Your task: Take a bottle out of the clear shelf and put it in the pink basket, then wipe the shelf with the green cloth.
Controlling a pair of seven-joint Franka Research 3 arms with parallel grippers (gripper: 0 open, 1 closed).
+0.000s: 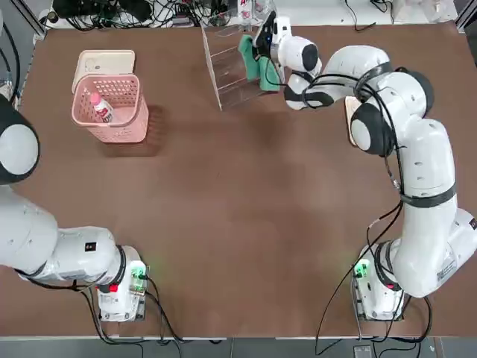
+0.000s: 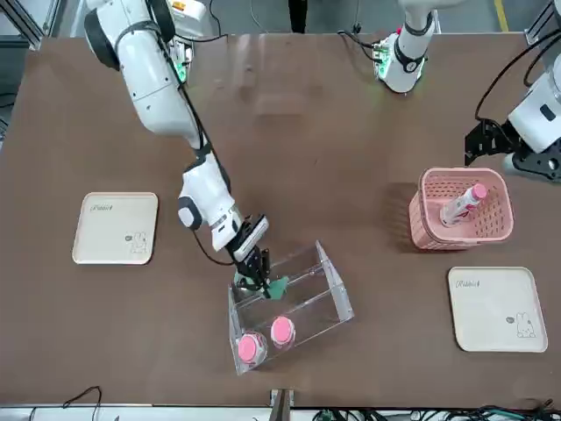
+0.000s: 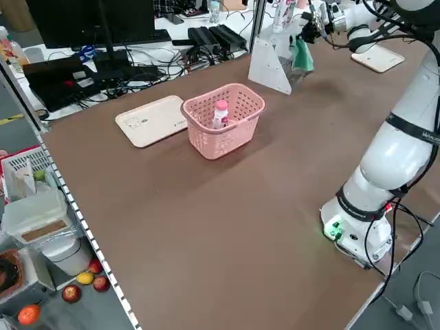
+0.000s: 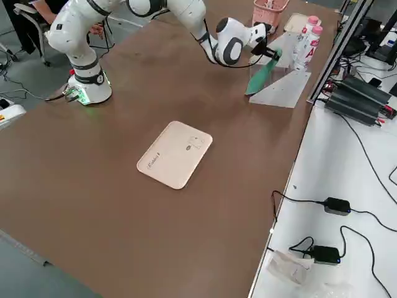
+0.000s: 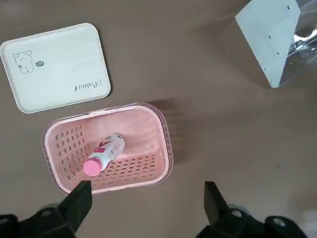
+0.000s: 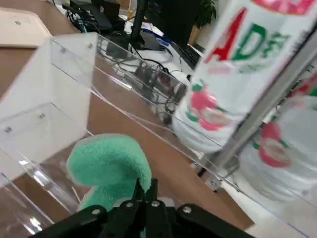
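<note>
So your right gripper [image 2: 260, 274] is reaching into the clear shelf [image 1: 232, 68] at the far side of the table, fingers pinched tight on the green cloth [image 1: 250, 58], which hangs down from them onto one of the tiers. The shelf sits right of centre along the far edge, its open front facing the robot. Two bottles with pink caps [image 2: 266, 338] stand upright on its farthest tier, caps up, long axes vertical. The bottle [image 1: 100, 107] you care about is already in the pink basket [image 1: 135, 113], far left on the table. It stands upright inside, with the pink cap up and the base down, so the long axis is vertical. A cream tray [image 1: 109, 60] lies flat just beyond the basket, touching or nearly touching its far rim, and another cream tray [image 2: 116, 227] is on the right side of the table. Your left gripper [image 5: 146, 197] hovers above the basket with its fingers spread apart, gripping nothing.
</note>
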